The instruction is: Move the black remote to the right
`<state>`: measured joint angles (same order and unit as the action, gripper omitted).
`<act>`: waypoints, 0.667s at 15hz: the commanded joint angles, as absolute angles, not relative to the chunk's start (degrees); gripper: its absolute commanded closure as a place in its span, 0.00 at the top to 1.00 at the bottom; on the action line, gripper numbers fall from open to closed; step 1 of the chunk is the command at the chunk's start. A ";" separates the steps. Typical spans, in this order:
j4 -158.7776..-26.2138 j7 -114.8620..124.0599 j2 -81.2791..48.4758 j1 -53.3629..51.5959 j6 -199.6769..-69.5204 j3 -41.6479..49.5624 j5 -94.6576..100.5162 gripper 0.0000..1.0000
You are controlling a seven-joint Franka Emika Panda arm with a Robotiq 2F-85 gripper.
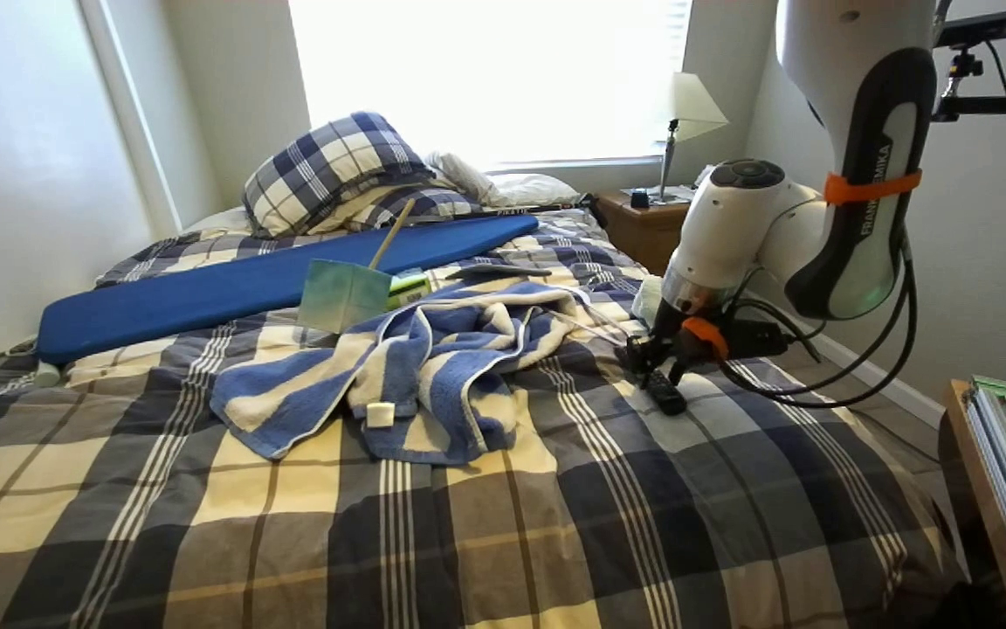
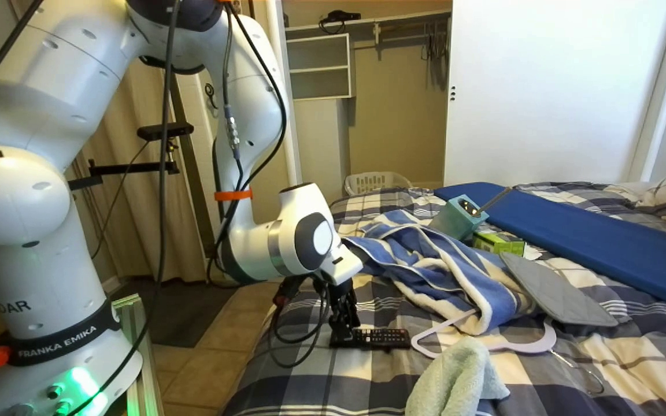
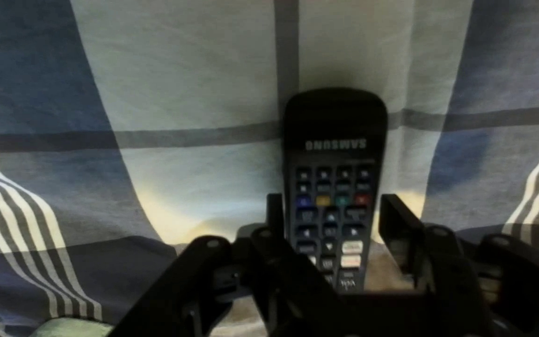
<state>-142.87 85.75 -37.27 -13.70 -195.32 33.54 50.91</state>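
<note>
The black remote (image 3: 335, 121) lies flat on the plaid bed cover, with SAMSUNG lettering and several buttons. It also shows in both exterior views (image 1: 668, 399) (image 2: 388, 338). My gripper (image 3: 331, 201) points down with one finger on each side of the remote, nearer its SAMSUNG end. In both exterior views my gripper (image 1: 660, 377) (image 2: 343, 335) is low at the bed, over part of the remote. The fingers stand about a remote's width apart. Slivers of bedding seem to show beside the right finger; whether the fingers press on the remote cannot be told. The remote's near end is hidden.
A blue-and-white striped towel (image 1: 468, 376) lies mid-bed. A white hanger (image 2: 515, 346) and pale green cloth (image 2: 457, 381) lie near the remote. Farther off are a grey pad (image 2: 558, 292), a teal box (image 2: 451, 222) and a long blue cushion (image 1: 206, 293).
</note>
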 commanded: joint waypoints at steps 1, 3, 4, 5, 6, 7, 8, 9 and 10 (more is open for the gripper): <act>-140.56 85.60 -36.28 -7.42 -193.72 27.44 53.51 0.88; -140.96 84.37 -33.29 -5.00 -191.46 23.87 55.39 0.99; -141.34 83.82 -31.65 -2.72 -189.94 20.76 56.86 1.00; -142.65 84.08 -28.80 1.18 -185.61 15.13 58.49 1.00; -144.84 84.11 -26.85 3.76 -183.04 10.23 58.58 1.00; -147.61 82.81 -25.26 5.27 -180.30 5.93 56.03 1.00; -149.81 80.47 -23.66 7.04 -176.63 1.24 51.38 1.00; -151.62 78.89 -20.73 8.23 -170.15 -3.51 46.07 1.00; -152.79 76.55 -19.30 6.88 -165.91 -4.85 40.90 1.00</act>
<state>-146.03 82.73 -27.29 5.18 -177.10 2.99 52.01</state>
